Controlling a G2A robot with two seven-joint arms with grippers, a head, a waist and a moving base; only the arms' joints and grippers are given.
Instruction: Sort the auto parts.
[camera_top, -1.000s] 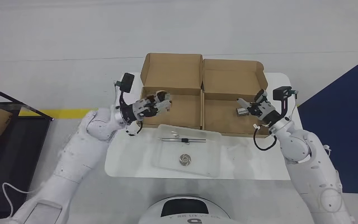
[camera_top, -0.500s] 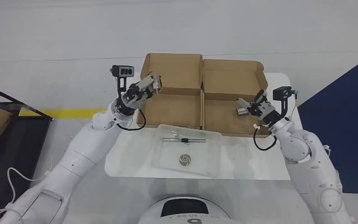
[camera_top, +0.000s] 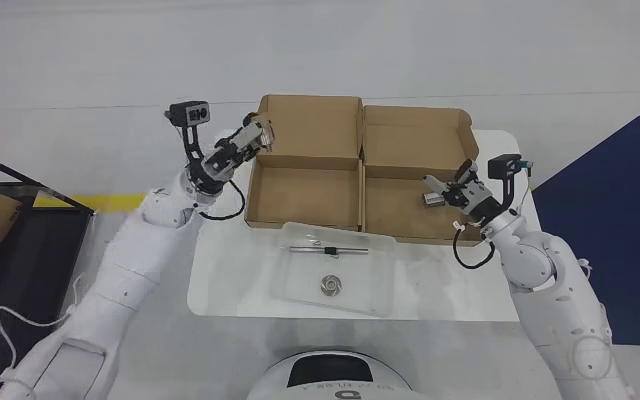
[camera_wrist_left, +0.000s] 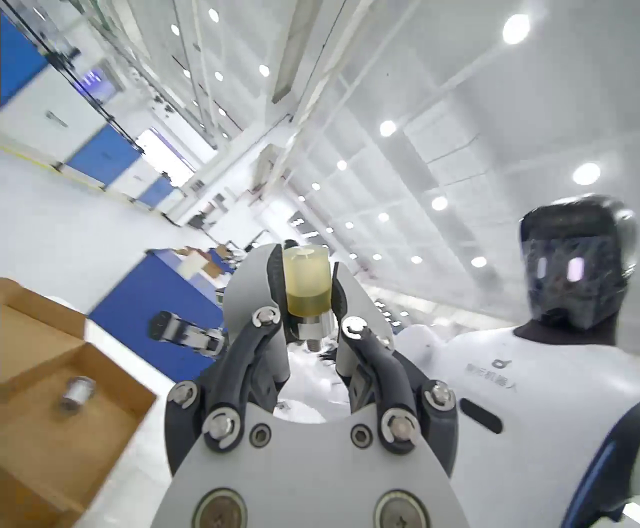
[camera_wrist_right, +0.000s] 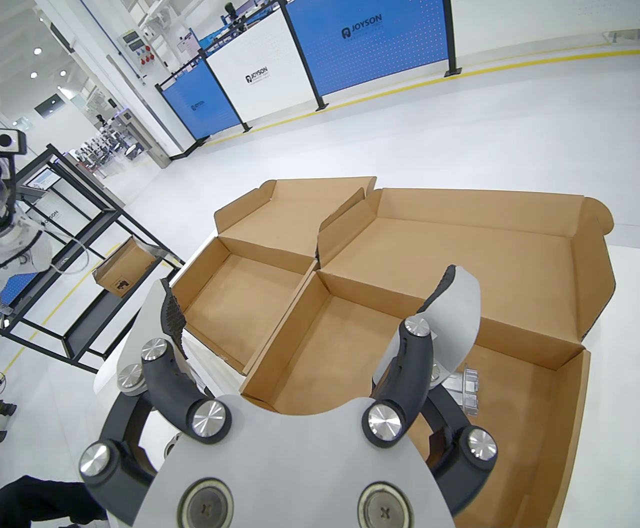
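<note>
Auto parts: one is in hand, one is boxed, and two wait on the tray. The right box (camera_top: 410, 160) holds a metal fitting (camera_wrist_right: 465, 387). The clear tray (camera_top: 360, 290) carries a rod (camera_top: 328, 250) and a disc (camera_top: 329, 284). The left gripper (camera_top: 262, 131) has swung from above the floor of the left box (camera_top: 305, 195) to its outer far corner. It now points upward, pinching a yellowish cylinder (camera_wrist_left: 306, 280). The right gripper (camera_wrist_right: 310, 295) stays spread over the right box. Judgement: the cylinder is not yet deposited.
</note>
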